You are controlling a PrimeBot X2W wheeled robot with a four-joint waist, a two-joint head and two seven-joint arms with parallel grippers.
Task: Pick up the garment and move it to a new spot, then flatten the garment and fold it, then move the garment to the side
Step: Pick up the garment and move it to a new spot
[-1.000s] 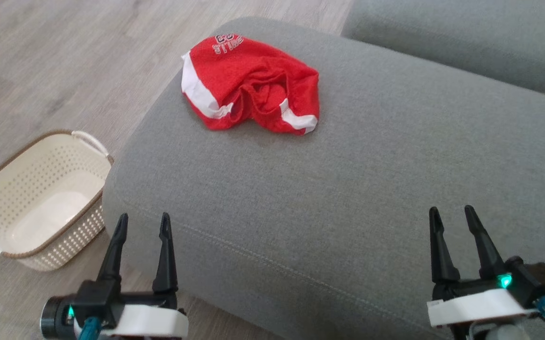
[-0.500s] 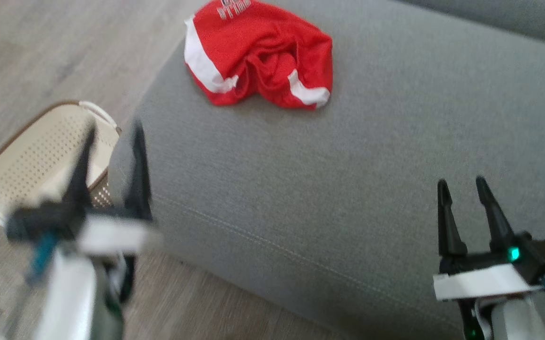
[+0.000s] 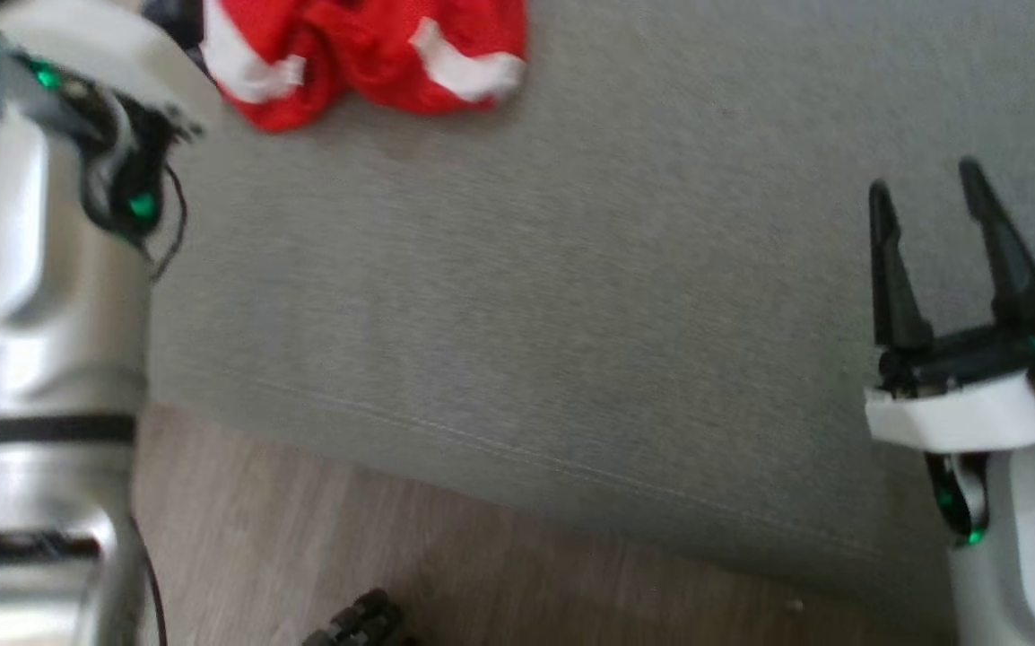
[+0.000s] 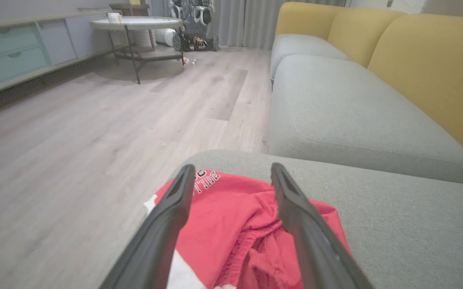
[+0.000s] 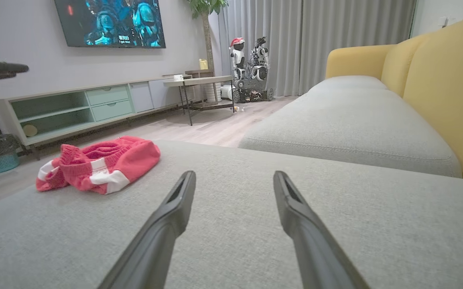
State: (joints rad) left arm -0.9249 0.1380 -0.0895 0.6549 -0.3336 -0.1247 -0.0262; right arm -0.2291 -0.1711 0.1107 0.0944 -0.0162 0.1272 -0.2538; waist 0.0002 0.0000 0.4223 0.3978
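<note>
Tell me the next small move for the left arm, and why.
Probably lower the left gripper onto the red garment and close: its open jaws frame the crumpled cloth on the grey cushion, while the right gripper hovers open, well away from it.

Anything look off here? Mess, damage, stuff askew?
Only the garment: it lies crumpled in a heap near the floor-side edge of the cushion, waistband bunched, not flat. Nothing looks spilled or damaged. The left gripper hangs open over it; the right gripper is open above bare cushion.
</note>
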